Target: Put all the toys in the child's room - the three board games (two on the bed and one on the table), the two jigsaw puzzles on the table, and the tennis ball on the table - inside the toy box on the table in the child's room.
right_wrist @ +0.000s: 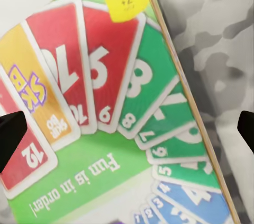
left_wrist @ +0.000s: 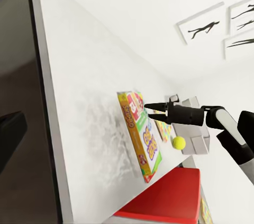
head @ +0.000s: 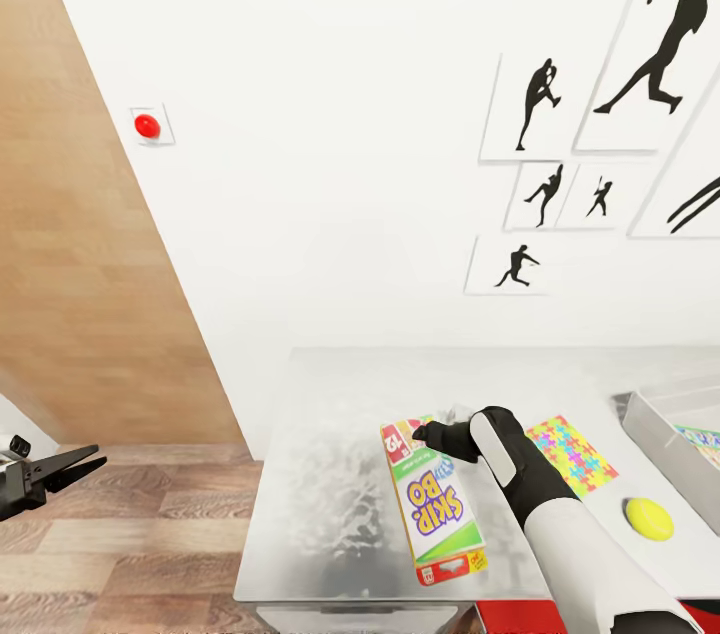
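Observation:
The green-white-red Skip-Bo board game (head: 436, 506) lies flat on the table (head: 330, 474) near its front edge. My right gripper (head: 424, 433) hovers open just above the box's far end, and the right wrist view shows its card artwork (right_wrist: 121, 102) between the two dark fingertips (right_wrist: 10, 139). A multicoloured jigsaw puzzle (head: 572, 454) lies to the right of my arm, with the yellow-green tennis ball (head: 649, 518) nearer the front. The light grey toy box (head: 660, 439) stands at the right edge with something colourful inside. My left gripper (head: 88, 460) hangs open over the floor, far left.
White wall with black sports-silhouette pictures (head: 600, 114) and a red button (head: 147, 125) rises behind the table. Wood-plank floor (head: 130, 544) lies left of the table. A red surface (left_wrist: 164, 203) sits below the table's front edge. The left wrist view shows the game (left_wrist: 140, 134), ball (left_wrist: 179, 142) and right gripper (left_wrist: 149, 108).

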Robot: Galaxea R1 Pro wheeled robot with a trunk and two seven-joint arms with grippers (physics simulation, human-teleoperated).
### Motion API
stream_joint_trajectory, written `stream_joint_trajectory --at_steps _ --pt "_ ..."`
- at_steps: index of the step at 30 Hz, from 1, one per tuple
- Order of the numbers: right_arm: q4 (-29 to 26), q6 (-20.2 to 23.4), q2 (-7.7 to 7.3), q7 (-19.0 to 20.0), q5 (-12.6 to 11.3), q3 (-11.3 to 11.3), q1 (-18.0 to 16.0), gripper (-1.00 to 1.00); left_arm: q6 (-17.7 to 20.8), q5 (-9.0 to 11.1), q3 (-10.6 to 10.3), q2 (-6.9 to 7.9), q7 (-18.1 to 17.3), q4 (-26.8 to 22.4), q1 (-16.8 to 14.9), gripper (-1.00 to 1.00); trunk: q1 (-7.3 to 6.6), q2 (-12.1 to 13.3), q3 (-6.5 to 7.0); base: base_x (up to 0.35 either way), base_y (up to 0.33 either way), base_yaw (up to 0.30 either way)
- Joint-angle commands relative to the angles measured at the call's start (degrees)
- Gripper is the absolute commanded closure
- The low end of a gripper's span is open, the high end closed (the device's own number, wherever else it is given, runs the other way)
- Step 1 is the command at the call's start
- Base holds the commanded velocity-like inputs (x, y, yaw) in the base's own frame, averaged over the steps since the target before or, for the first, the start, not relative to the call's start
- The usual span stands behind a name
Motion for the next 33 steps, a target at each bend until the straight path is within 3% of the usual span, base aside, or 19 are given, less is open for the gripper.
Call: stream_joint_trajectory --at_steps 1,19,33 --pt "-0.07 0.15 -0.02 -0.58 -0.61 0.13 -0.03 -1.00 0.61 -0.04 -0.01 0.02 -0.23 0.00 -0.04 -1.00 0.03 -0.12 -0.18 0.000 0.000 0.000" --pt "-0.07 0.15 -0.02 -0.49 -0.61 0.13 -0.03 -1.00 0.61 -0.04 0.03 0.05 -0.23 -0.01 -0.04 -1.00 0.03 -0.12 -0.35 0.000 0.060 0.000" --pt "-0.07 0.18 -0.02 -0.40 -0.61 0.13 -0.06 -1.00 0.61 -0.04 0.03 0.05 -0.23 -0.01 -0.04 -1.00 0.03 -0.12 -0.35 0.000 0.262 0.000"
